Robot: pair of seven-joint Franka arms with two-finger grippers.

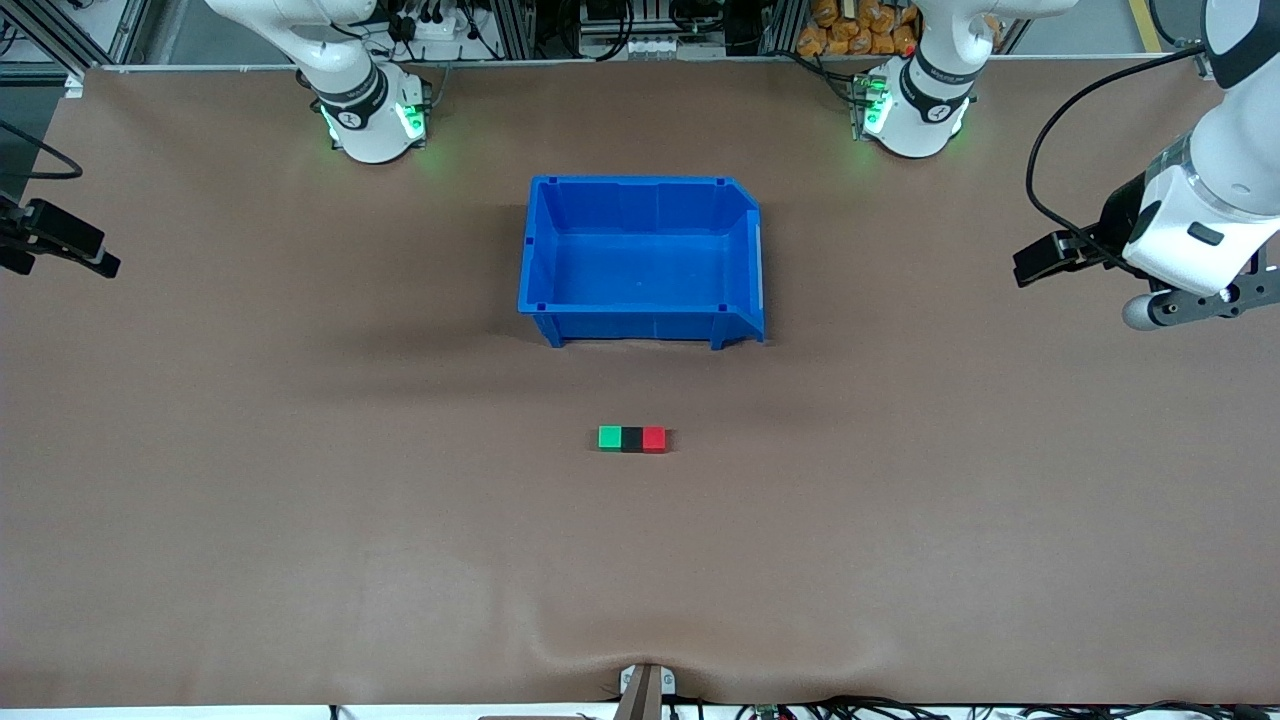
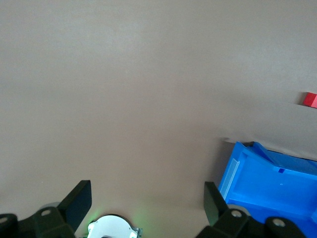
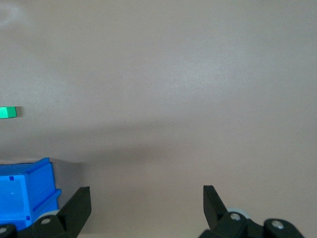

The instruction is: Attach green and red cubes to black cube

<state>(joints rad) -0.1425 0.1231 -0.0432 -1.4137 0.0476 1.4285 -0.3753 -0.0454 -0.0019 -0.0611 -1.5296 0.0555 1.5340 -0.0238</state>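
The green cube [image 1: 609, 437], black cube [image 1: 632, 438] and red cube [image 1: 654, 438] lie joined in one row on the brown table, black in the middle, nearer the front camera than the blue bin. The red cube shows at the edge of the left wrist view [image 2: 310, 99], the green one at the edge of the right wrist view [image 3: 8, 112]. My left gripper [image 1: 1045, 260] [image 2: 147, 191] is open and empty, over the left arm's end of the table. My right gripper [image 1: 60, 245] [image 3: 147, 196] is open and empty, over the right arm's end.
An empty blue bin [image 1: 640, 325] stands mid-table between the arm bases and the cube row; it also shows in the left wrist view [image 2: 267, 183] and the right wrist view [image 3: 25, 188]. A camera mount [image 1: 645, 690] sits at the table's front edge.
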